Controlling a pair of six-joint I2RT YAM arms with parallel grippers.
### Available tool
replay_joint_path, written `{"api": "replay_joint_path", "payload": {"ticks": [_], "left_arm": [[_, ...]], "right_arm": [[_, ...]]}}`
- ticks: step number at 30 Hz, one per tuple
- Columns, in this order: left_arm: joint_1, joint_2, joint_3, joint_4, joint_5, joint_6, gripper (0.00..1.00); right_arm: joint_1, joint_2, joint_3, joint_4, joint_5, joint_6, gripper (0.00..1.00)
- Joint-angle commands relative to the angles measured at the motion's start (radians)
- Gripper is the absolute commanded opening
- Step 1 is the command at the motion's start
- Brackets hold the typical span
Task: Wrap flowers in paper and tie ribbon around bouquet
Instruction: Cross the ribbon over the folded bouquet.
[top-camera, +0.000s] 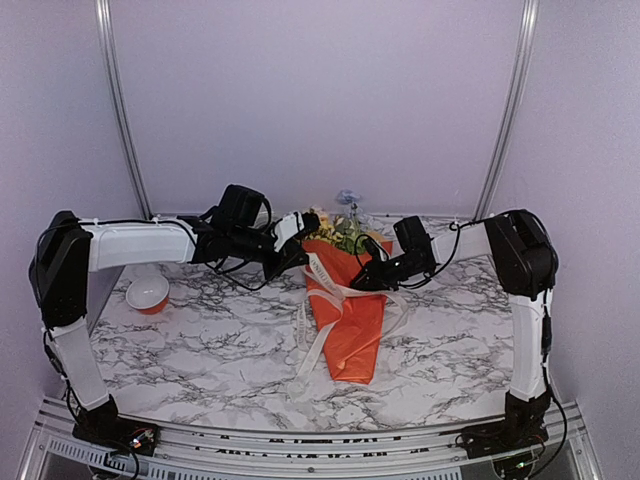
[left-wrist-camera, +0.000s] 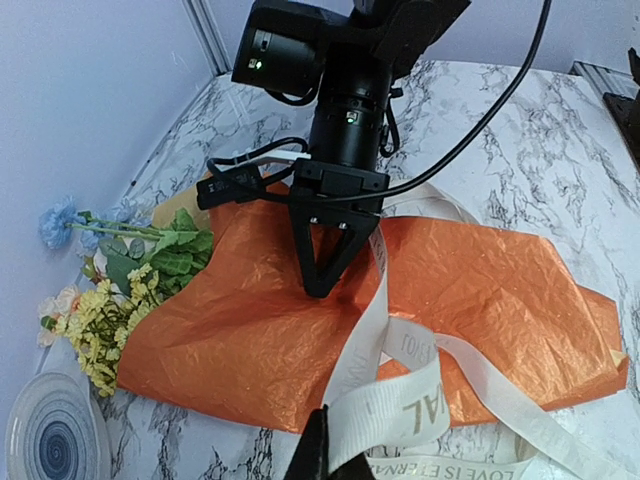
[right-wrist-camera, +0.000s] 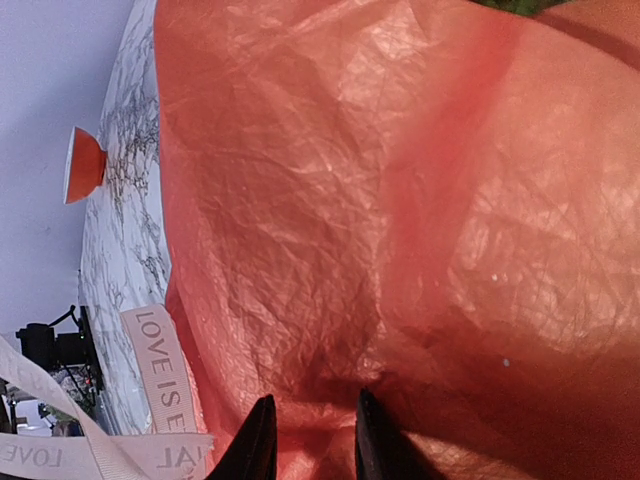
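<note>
The bouquet lies on the marble table, an orange paper cone with its point toward the arms. The flowers stick out of the far, wide end; yellow and blue blossoms show in the left wrist view. The cream ribbon crosses the cone and its tails trail off to the near left. My left gripper is shut on a loop of ribbon, pinched at its fingertips. My right gripper bears down on the cone's upper middle, its fingers part open on the paper.
A round orange-and-white bowl-like thing sits at the left of the table. A round white dish with a blue spiral lies beside the blossoms. Walls close off the back and both sides. The right arm reaches over the cone.
</note>
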Motion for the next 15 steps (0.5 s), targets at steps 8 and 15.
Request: {"api": "replay_joint_path", "payload": {"ticks": [8,15], "left_arm": [[0.001,-0.071,0.008,0.061,0.095,0.029,0.00],[0.035,-0.075,0.074,-0.152,0.118,0.223,0.00]], "right_arm": [[-0.010,0.073,-0.001,-0.103,0.081,-0.013,0.27],[-0.007,0.075,0.007,-0.108,0.083,-0.013,0.27]]}}
